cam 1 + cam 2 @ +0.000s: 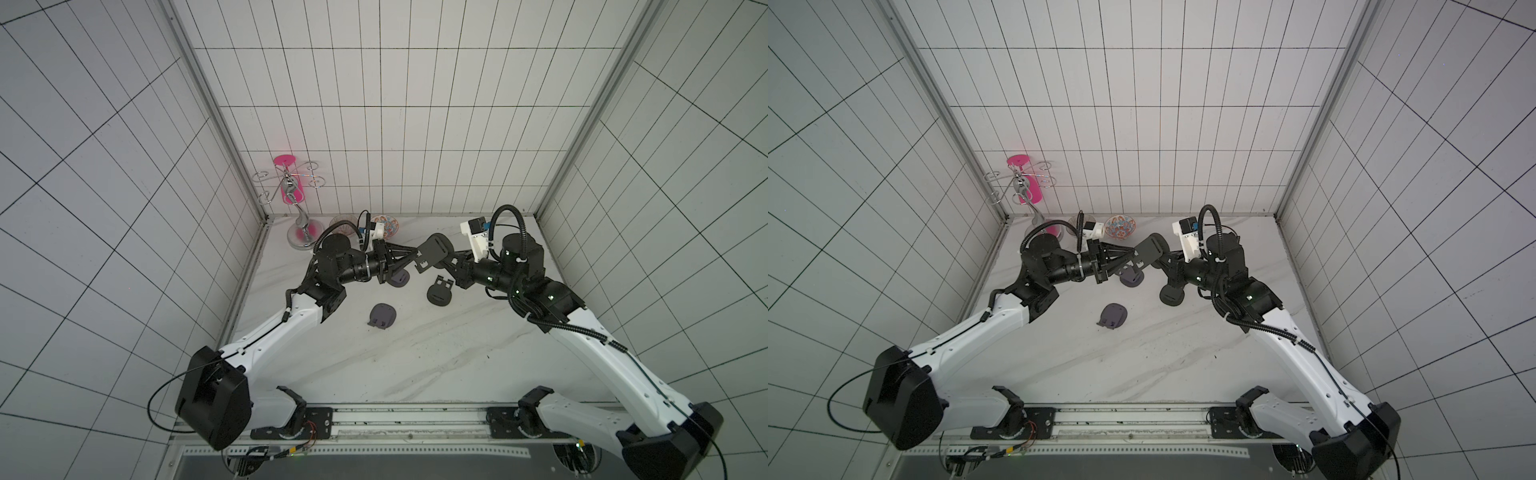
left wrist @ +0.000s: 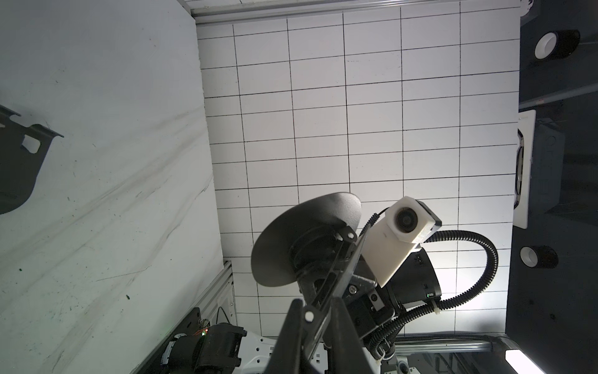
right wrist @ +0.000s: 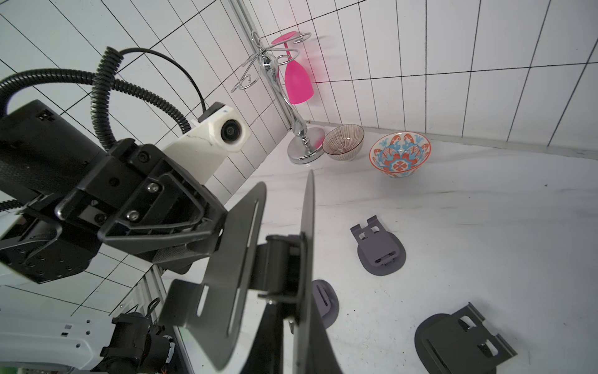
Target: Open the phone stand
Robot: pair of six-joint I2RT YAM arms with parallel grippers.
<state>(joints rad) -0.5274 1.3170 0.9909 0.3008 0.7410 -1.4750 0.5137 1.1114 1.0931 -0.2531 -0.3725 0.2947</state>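
above the table, phone stand held, right fingers partly cut off

White tiled walls box me in: back wall, left wall, right wall, all with dark grout grid. Aluminium posts in both far corners. Counter white marble, grey veins, dark specks and scuffs. In left wrist view, bright strip at edge, glow on nearby tiles.
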